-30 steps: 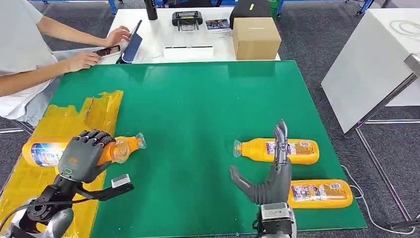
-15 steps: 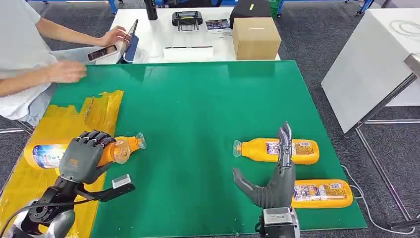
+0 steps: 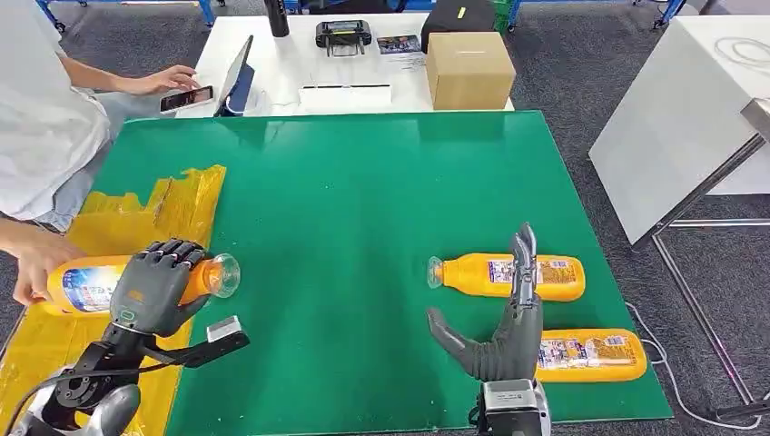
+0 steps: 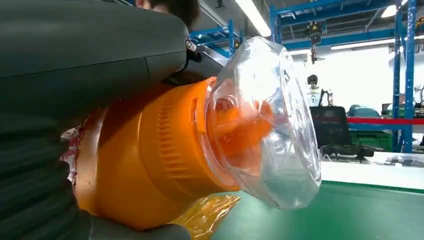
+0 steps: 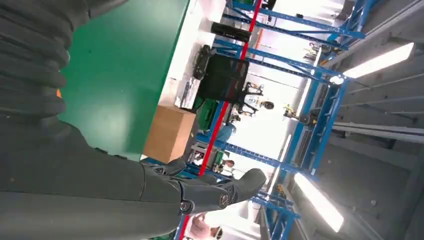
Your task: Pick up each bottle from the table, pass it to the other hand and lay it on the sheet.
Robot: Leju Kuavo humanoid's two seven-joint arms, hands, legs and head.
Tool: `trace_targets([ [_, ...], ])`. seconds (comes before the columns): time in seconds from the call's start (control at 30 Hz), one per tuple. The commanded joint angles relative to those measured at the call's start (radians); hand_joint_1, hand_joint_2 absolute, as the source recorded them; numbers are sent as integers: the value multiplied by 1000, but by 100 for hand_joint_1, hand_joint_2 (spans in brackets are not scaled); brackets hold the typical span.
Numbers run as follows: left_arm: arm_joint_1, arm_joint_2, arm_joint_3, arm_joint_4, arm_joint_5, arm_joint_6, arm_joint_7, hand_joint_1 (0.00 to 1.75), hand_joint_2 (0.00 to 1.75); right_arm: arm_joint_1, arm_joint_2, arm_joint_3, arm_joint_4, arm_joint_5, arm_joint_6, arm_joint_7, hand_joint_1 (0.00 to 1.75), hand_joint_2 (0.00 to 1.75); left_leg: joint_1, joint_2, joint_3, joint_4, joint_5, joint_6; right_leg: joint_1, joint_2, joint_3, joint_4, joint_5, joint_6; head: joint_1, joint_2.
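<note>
We see three orange bottles, each with a blue and white label, but the writing on the labels is too small for us to read. The left hand wraps its dark fingers over the held bottle, which lies on its side over the yellow sheet at the left edge of the green table. Its clear cap points to the middle of the table. In the left wrist view the thick thumb and the fingers close around the orange neck just behind the cap. A person's hand touches the base end of this bottle.

The right hand stands upright with the fingers straight and the thumb spread apart, holding nothing. Behind its fingers lies the second bottle, and just beside its palm lies the third bottle, both on the green surface. A cardboard box stands on the white table further back.
</note>
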State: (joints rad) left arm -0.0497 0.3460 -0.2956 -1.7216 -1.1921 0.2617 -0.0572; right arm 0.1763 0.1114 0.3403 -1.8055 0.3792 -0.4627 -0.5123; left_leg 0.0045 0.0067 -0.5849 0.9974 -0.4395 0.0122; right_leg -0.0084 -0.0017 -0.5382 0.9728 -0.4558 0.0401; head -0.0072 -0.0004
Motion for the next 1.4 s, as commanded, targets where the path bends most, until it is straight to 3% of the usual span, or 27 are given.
trace_targets([
  [0.03,-29,-26,-6,45,8,-5,2,175,175,-15,-2,-24,24,-4,0,8,0,175,0,-1,2,-1,0,0,0,-1,3,-1,0,0,0,0],
  [0.37,-49,-41,-33,81,15,-22,-9,175,175,-26,0,-21,39,-2,5,13,0,175,0,-2,2,-1,0,0,0,-1,3,-2,0,0,0,0],
  [0.9,-340,-173,-205,624,-54,-66,27,175,175,-126,-1,42,117,-28,49,23,0,175,0,-3,4,-2,0,0,0,-2,6,-3,0,0,0,0],
  [1.23,-450,-194,-136,910,-63,-15,87,175,175,-154,-11,76,143,-51,50,33,0,175,2,-2,6,-1,0,0,2,-1,8,-3,0,-1,0,0],
  [1.4,-450,-186,-122,931,-49,-6,74,175,175,-156,-12,76,148,-53,50,34,0,175,1,0,5,-1,-1,0,2,1,6,-2,0,-1,0,0],
])
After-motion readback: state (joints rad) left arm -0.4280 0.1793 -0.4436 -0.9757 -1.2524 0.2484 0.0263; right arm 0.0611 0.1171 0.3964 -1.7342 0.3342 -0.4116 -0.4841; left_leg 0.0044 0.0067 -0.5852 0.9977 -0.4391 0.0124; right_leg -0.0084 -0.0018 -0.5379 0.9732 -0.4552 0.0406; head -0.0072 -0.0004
